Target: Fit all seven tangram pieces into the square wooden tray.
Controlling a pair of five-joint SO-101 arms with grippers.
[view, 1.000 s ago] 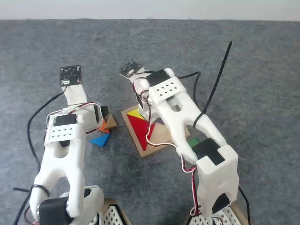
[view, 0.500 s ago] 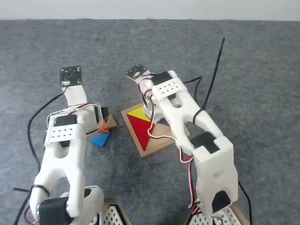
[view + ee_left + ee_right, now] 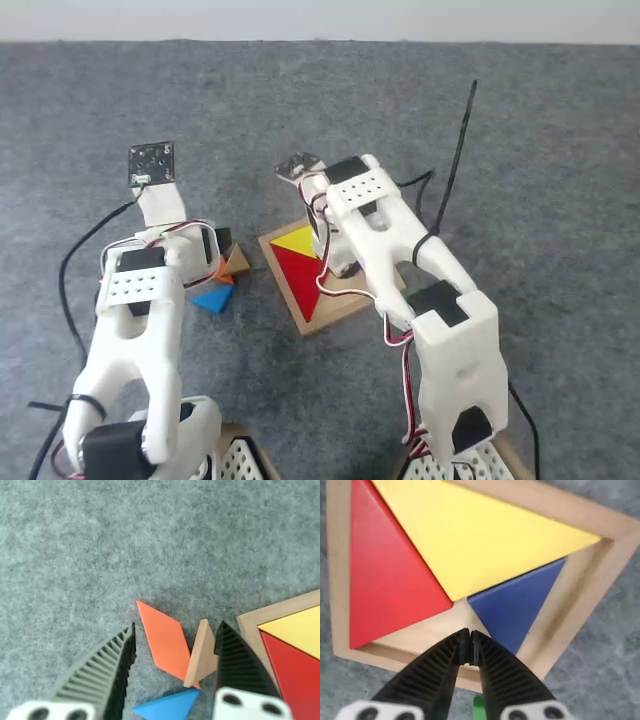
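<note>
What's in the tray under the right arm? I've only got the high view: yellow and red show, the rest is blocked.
Observer: A dark blue triangle lies in the wooden tray, one edge against the yellow triangle.
Operator: Right pincer carrying anything?
Observer: No, the right pincer is shut with nothing between its jaws.
Operator: And the left one?
Observer: The left pincer is open, with its jaws either side of the orange parallelogram.
</note>
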